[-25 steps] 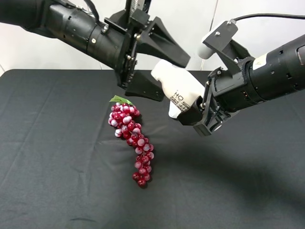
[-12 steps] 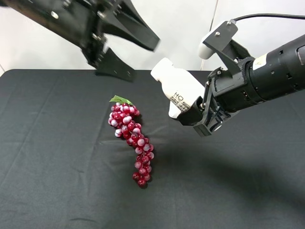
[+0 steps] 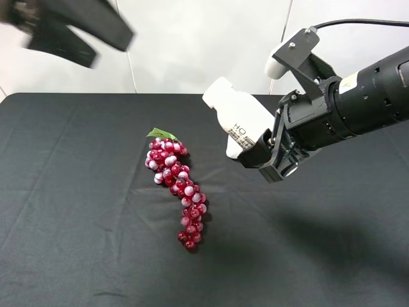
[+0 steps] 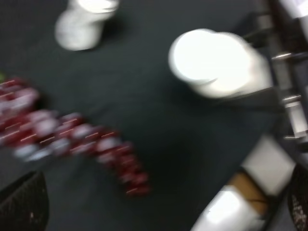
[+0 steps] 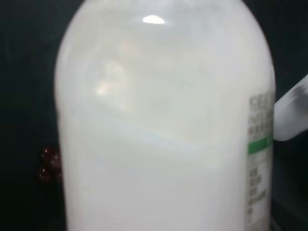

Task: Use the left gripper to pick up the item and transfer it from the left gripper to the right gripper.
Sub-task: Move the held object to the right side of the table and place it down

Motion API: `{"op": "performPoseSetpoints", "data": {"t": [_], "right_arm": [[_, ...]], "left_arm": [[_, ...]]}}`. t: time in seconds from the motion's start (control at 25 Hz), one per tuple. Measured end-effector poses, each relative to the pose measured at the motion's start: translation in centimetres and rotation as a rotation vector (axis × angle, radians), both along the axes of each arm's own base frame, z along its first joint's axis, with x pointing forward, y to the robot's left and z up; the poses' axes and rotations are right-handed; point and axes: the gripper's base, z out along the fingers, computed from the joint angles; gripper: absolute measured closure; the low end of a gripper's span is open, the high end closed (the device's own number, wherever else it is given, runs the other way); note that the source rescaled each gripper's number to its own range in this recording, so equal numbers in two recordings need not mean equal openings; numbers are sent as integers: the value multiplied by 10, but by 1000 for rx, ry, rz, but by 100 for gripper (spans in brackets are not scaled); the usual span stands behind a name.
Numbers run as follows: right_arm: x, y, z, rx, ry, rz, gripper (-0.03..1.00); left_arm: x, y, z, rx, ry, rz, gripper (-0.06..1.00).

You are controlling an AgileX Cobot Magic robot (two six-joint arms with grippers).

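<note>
The item, a wide white bottle with dark print, hangs tilted in the air above the black cloth, cap pointing up and left. My right gripper is shut on its base end. In the right wrist view the item fills the picture, with a green patch by its printed side. My left gripper is high at the far left, blurred, jaws open and empty, well apart from the item. The blurred left wrist view looks at the item's cap.
A red grape bunch with a green leaf lies on the black tablecloth left of and below the item. A blurred white object shows on the cloth in the left wrist view. White wall panels stand behind.
My left arm has pulled back up and to the left, away from the item, jaws still open. The right gripper and the item have not moved.
</note>
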Motion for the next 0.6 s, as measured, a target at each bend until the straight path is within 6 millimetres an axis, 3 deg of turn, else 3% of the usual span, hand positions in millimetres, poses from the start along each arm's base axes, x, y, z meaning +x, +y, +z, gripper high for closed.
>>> {"op": "performPoseSetpoints", "data": {"t": [0.36,0.48,0.6], "right_arm": [[0,0,0,10,16,-18,89],[-1,0,-1,11,31,-24,89],[-1,0,-1,13,34,-26,89]], "left_arm": [[-68,56,49,209,-246,343,-6],[-96,73,51,255,-317,427,-6],[-126,87,40,279,-352,491,-6]]}}
